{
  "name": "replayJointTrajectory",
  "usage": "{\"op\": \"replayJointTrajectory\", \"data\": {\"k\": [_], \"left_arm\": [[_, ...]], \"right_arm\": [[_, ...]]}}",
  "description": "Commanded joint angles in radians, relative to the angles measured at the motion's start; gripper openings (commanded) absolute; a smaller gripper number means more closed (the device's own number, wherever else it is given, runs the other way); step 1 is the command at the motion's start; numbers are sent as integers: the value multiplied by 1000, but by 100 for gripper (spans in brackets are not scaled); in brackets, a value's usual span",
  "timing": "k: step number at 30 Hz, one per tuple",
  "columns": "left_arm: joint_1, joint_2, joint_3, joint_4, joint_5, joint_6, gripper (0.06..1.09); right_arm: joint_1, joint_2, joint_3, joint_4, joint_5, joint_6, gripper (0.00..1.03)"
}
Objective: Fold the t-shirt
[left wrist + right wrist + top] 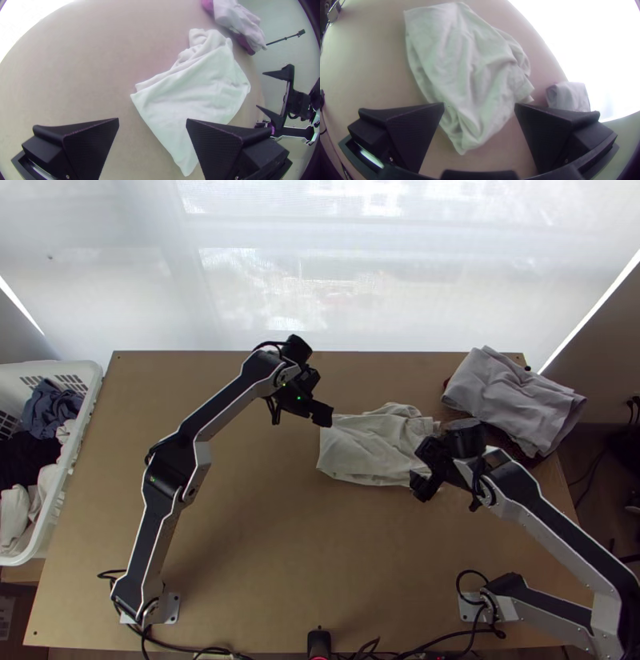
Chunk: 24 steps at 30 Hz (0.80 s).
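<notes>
Left pincer (300,418) and right pincer (418,470) stand wide open, both empty. Between them, the creased shirt (364,452) lies on the tabletop (256,556), partly folded.

Bright daylight comes through the pale window covering (136,276) across the top of the top view, with harsher slivers of glare at its upper left and right. The worktop (240,564) carries soft, faint shading; the room at the frame's right edge is dim. White glare burns out the left wrist view's upper left and the right wrist view's upper right. Both wrist views bend the worktop's edge and have darkened corners.
</notes>
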Motion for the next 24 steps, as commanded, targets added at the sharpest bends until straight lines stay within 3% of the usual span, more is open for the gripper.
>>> {"op": "replayJointTrajectory", "data": {"k": [1, 11, 24], "left_arm": [[-1, -27, 0, -10, -1, -4, 104], [-1, -58, 0, -36, -1, -11, 104], [6, -58, 0, -53, -1, -4, 104]], "right_arm": [[233, 42, -30, 74, 12, 25, 98], [318, 235, -93, 396, 77, -29, 98], [334, 337, -114, 490, 102, -48, 98]]}}
